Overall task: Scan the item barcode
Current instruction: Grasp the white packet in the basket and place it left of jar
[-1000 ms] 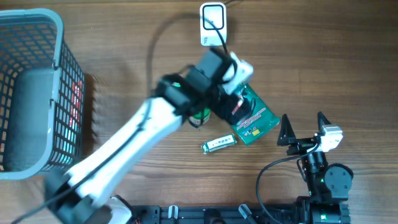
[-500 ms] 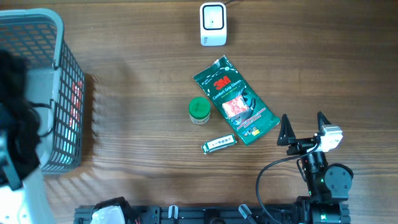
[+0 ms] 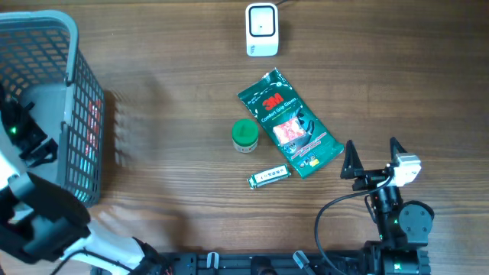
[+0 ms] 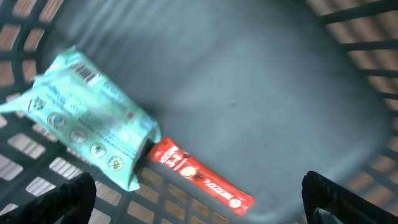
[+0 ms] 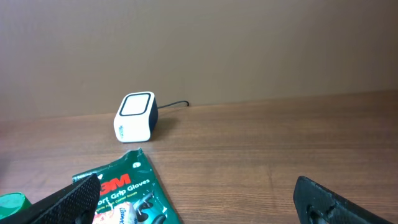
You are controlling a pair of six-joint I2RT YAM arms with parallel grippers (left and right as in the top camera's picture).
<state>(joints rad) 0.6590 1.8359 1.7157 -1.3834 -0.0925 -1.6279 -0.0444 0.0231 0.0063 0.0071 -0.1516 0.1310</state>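
At the far edge of the tabletop [image 3: 168, 69], about midway along, a white scanner [image 3: 261, 29] is seen standing with a cable [image 3: 284, 4] running off behind it. Between the scanner and the near edge, a green glove pack [image 3: 289, 126] is laid flat and slanted, printed side up. Just beside its left side a green-lidded pot [image 3: 244, 135] is placed, apart from the pack. A small strip pack [image 3: 270, 177] is laid just nearer the near edge, close to the glove pack's lower corner.

The far-left corner is taken by a grey basket [image 3: 76, 92]. The left arm is reached down into it, blurred from overhead. In the left wrist view the left gripper [image 4: 199, 180] is held over the basket floor with fingers [image 4: 68, 199] spread wide apart, nothing between them. On that floor a teal packet [image 4: 87, 118] is laid against the mesh wall, and a red stick pack [image 4: 199, 177] is poked out from under its lower end. What may be a barcode is printed near the packet's upper corner, though blur makes it unsure.

The right gripper [image 3: 372, 153] is parked near the near edge, right of the glove pack, jaws fully apart and empty, pointed toward the scanner.
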